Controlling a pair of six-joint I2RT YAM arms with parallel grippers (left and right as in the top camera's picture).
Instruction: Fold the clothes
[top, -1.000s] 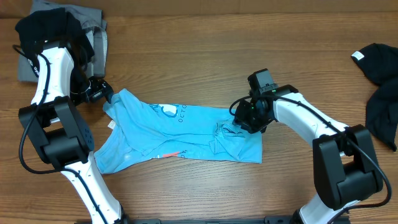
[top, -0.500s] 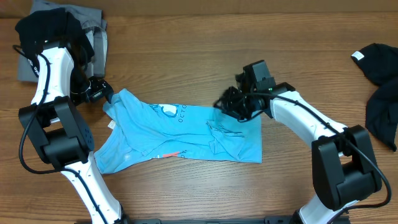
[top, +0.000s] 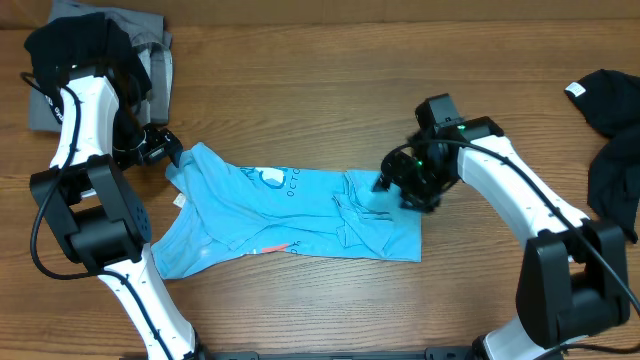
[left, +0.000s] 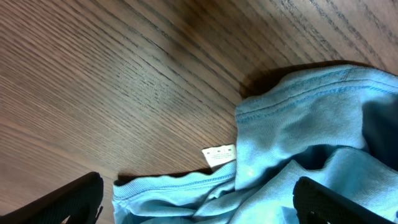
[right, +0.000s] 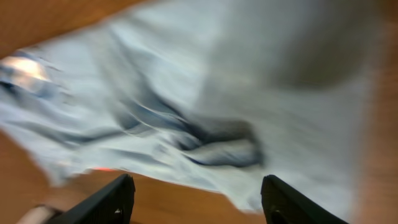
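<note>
The light-blue T-shirt (top: 290, 215) lies partly folded and wrinkled across the middle of the table, with white print near its top edge. My left gripper (top: 165, 152) stands open at the shirt's upper left corner. In the left wrist view its fingers straddle bunched blue cloth (left: 298, 124) and a small white label (left: 219, 154), the gripper (left: 199, 210) wide apart. My right gripper (top: 392, 188) hovers over the shirt's upper right part. The right wrist view is blurred: the gripper (right: 199, 205) is open and empty above the shirt (right: 217, 93).
A black garment (top: 80, 45) lies on a grey one (top: 150, 35) at the back left, behind my left arm. Another black garment (top: 615, 130) with a white tag sits at the right edge. Bare wood table (top: 300, 90) surrounds the shirt.
My right gripper has let go of the shirt's right part, opened wider and swung back to the right. The cloth it held now lies flatter. The left arm has not moved.
</note>
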